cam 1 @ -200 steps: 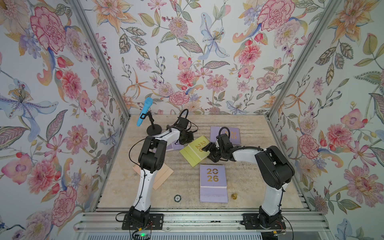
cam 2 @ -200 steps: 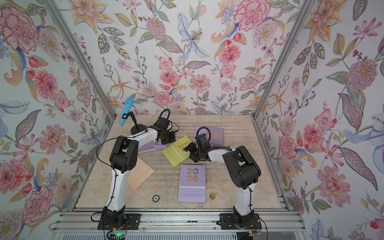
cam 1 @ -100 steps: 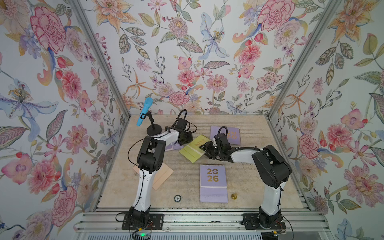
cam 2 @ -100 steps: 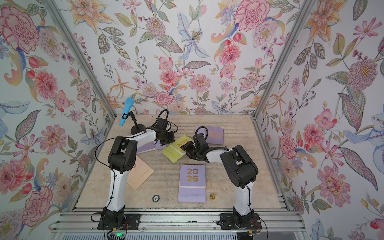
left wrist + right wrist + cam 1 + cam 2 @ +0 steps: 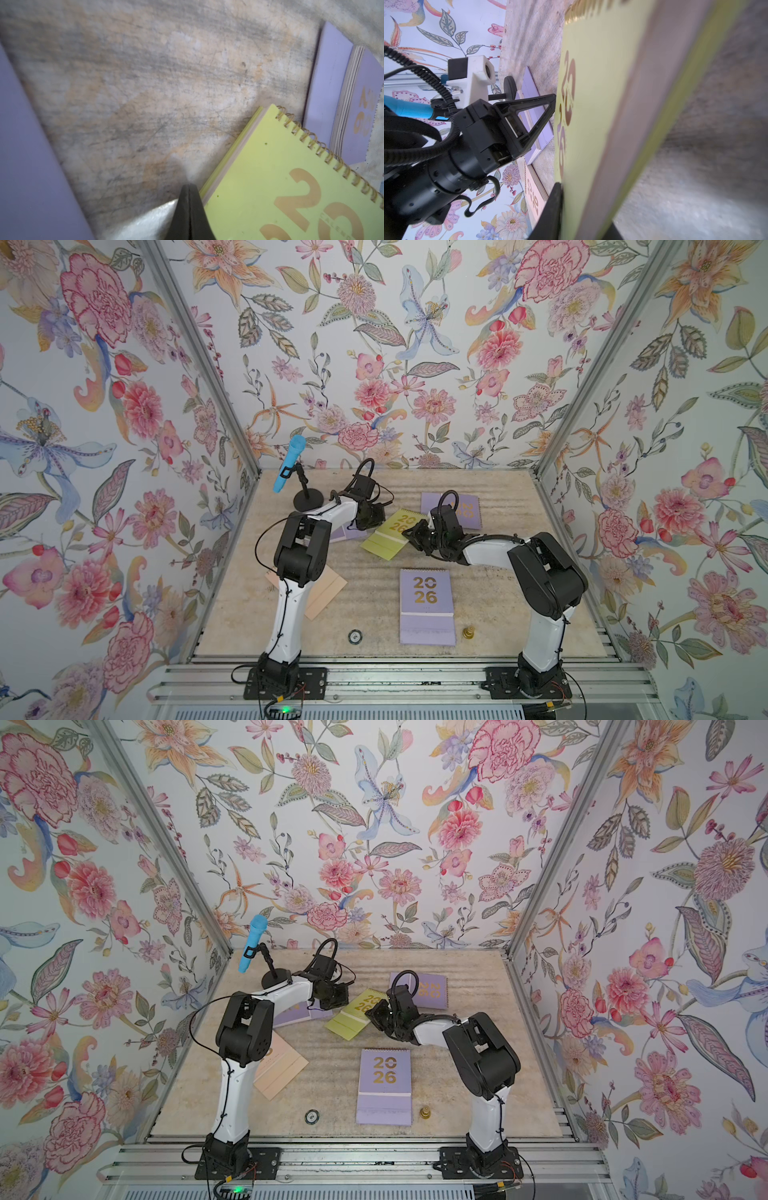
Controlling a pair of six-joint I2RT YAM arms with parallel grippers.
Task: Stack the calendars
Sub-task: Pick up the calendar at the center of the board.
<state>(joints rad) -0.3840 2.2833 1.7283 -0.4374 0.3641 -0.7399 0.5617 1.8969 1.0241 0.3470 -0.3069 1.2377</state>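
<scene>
On table [image 5: 498, 614], yellow-green calendar [image 5: 384, 537] among five

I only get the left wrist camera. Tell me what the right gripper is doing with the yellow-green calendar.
Observer: The right gripper is pinching the edge of the yellow-green calendar, with one finger on the cover and the other underneath.
Operator: Report any calendar I can't see.
Observer: A peach calendar lies flat, partly hidden beneath the left arm in both top views.
Operator: Give me another one.
Observer: A lilac calendar lies flat and cover up near the front of the table, apart from the rest.
</scene>
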